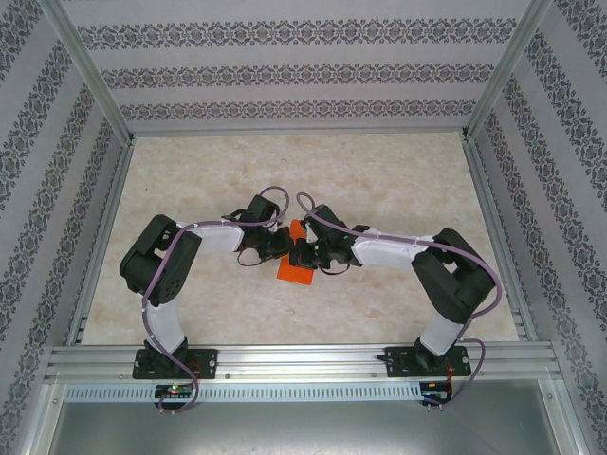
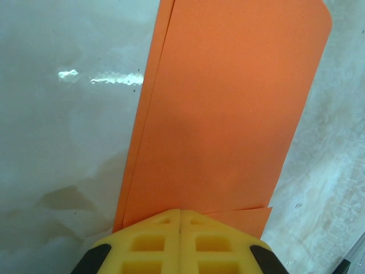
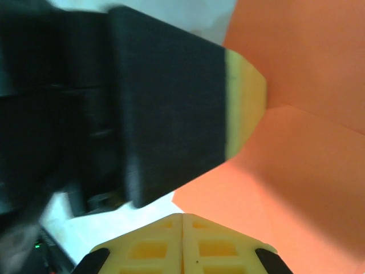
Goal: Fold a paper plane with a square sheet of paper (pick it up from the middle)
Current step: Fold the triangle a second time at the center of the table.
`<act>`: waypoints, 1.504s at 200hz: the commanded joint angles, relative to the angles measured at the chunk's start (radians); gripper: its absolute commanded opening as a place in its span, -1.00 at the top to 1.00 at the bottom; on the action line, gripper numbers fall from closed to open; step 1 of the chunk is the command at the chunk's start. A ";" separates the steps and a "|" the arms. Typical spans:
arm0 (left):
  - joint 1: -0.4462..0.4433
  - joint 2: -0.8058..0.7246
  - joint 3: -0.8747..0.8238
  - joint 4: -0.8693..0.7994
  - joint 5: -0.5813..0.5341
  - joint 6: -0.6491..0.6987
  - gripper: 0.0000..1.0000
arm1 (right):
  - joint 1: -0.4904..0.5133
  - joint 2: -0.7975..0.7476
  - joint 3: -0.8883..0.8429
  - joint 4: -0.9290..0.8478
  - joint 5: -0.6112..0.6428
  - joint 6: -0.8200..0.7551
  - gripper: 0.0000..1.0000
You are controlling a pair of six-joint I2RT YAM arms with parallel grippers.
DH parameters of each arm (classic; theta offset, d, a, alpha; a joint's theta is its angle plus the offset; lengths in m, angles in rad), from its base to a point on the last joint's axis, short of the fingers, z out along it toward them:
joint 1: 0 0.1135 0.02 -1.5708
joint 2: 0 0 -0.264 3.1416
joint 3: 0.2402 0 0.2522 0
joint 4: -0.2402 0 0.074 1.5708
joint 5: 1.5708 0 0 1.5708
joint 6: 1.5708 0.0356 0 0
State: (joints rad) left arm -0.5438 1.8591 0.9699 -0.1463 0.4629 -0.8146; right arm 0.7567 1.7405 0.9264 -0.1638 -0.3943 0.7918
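Here, one orange sheet (image 2: 228, 114); left fingers (image 2: 154, 242), right fingers (image 3: 154, 248), both closed.

The top view is evenly bright and crisp, with faint soft shadows on the pale, glossy marbled tabletop (image 1: 379, 180) around the bright orange folded sheet of paper (image 1: 294, 272). In the left wrist view a white glare streak (image 2: 102, 78) lies on the tabletop left of that paper, with a brownish shadow lower left of it. The right wrist view is blurred: the black, yellow-tipped gripper finger (image 3: 171, 114) left of the paper is smeared and out of focus.
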 commanded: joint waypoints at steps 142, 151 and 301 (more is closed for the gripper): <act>-0.005 0.029 0.001 -0.102 -0.093 0.034 1.00 | -0.005 -0.062 -0.340 0.200 -0.049 0.116 0.85; -0.004 0.026 0.004 -0.103 -0.093 0.034 1.00 | -0.001 -0.074 -0.348 0.199 -0.054 0.116 0.85; -0.004 -0.132 0.141 -0.142 -0.041 0.034 0.77 | -0.147 -0.457 -0.264 -0.060 0.197 0.093 0.24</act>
State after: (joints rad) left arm -0.5446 1.7779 1.0256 -0.2237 0.4374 -0.8143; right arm 0.6422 1.2980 0.6491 -0.1864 -0.2787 0.8944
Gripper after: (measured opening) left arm 0.113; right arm 0.337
